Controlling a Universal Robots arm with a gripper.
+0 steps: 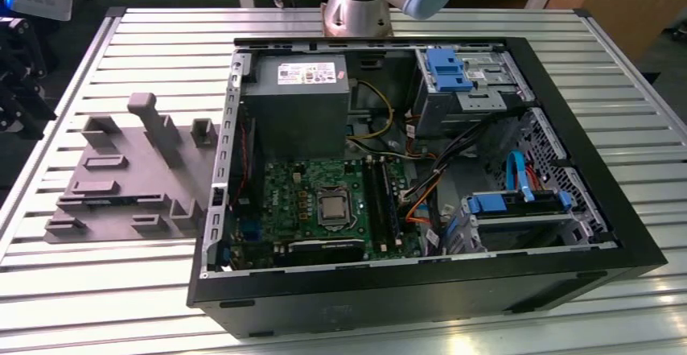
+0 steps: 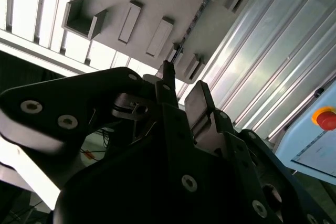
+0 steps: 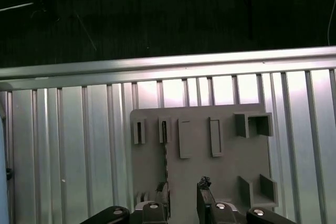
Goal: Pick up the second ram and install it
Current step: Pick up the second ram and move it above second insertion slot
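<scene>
While gripper (image 3: 184, 188) hangs over grey fixture (image 3: 226, 171), fingers spread, grasping nothing | second ram (image 3: 166, 156) edge-on in fixture, beside one fingertip | computer case (image 1: 429, 299) centre-right, exterior view

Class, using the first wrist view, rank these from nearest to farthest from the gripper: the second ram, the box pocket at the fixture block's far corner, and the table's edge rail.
1. Second ram: on edge in the grey fixture block, one end right beside the open gripper.
2. Box pocket: at the block's far corner.
3. Edge rail: beyond the block.
</scene>
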